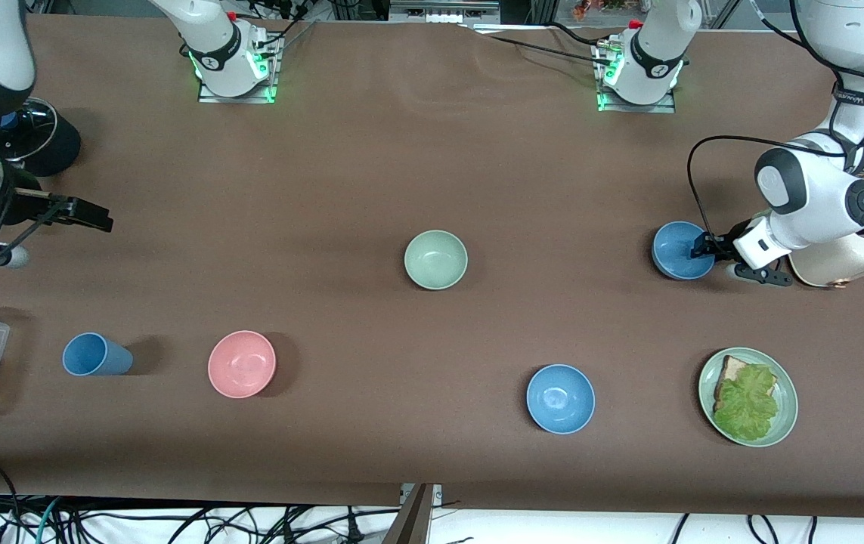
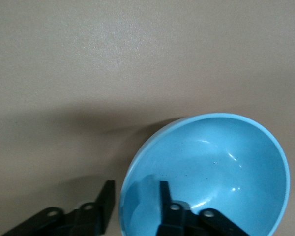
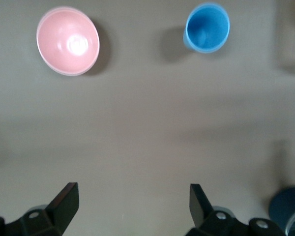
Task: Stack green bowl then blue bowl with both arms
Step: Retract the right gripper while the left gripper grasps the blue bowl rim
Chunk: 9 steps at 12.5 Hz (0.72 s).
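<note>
Pinching the blue bowl's (image 1: 679, 249) rim with my left gripper (image 1: 704, 248) at the left arm's end; I'll lift it level, then carry it over the green bowl (image 1: 436, 259) at mid-table. My right gripper (image 1: 91, 217) waits, fingers spread, holding nothing.
</note>
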Tool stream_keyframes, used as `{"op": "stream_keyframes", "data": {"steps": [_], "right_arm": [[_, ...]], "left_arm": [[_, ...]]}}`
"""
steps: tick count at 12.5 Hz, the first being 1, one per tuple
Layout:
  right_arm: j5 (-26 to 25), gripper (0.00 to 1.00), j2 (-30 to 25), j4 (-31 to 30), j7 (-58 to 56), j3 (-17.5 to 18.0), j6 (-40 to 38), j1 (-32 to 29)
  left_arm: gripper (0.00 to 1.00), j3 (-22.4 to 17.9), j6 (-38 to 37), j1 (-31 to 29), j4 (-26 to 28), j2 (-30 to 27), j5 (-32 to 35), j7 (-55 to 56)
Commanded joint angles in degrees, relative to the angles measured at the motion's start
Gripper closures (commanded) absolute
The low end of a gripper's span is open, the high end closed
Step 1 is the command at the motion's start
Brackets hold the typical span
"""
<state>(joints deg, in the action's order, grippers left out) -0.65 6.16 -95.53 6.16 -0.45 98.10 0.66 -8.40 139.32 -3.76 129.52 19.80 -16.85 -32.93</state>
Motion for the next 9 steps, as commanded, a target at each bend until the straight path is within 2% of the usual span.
{"op": "stream_keyframes", "data": {"steps": [1,3,5,7,9], "right_arm": [[-1.0,0.01,-8.5,-10.0,-1.3,2.0,4.0,-3.5],[-1.0,0.01,-8.5,-7.9,-0.7,2.0,-0.9,-5.4],[-1.2,0.01,-8.3,-4.0,-0.7,2.0,-0.7,-5.4],[-0.8,0.01,-8.3,-4.2,-0.7,2.3,-4.1,-5.6],[-1.0,0.01,-7.9,-3.4,-0.7,2.5,-3.4,-4.8]], "left_arm": [[1.0,0.0,0.4,-0.1,-0.4,0.0,-2.1,-2.1],[1.0,0.0,-0.2,0.0,-1.6,-0.4,-2.1,-1.4],[1.0,0.4,-3.9,0.9,-5.0,-0.8,-4.8,-0.6],[1.0,1.0,-10.0,5.1,-10.3,-1.6,-7.0,4.4],[1.0,1.1,-13.1,12.1,-15.1,-1.6,-7.1,15.9]]}}
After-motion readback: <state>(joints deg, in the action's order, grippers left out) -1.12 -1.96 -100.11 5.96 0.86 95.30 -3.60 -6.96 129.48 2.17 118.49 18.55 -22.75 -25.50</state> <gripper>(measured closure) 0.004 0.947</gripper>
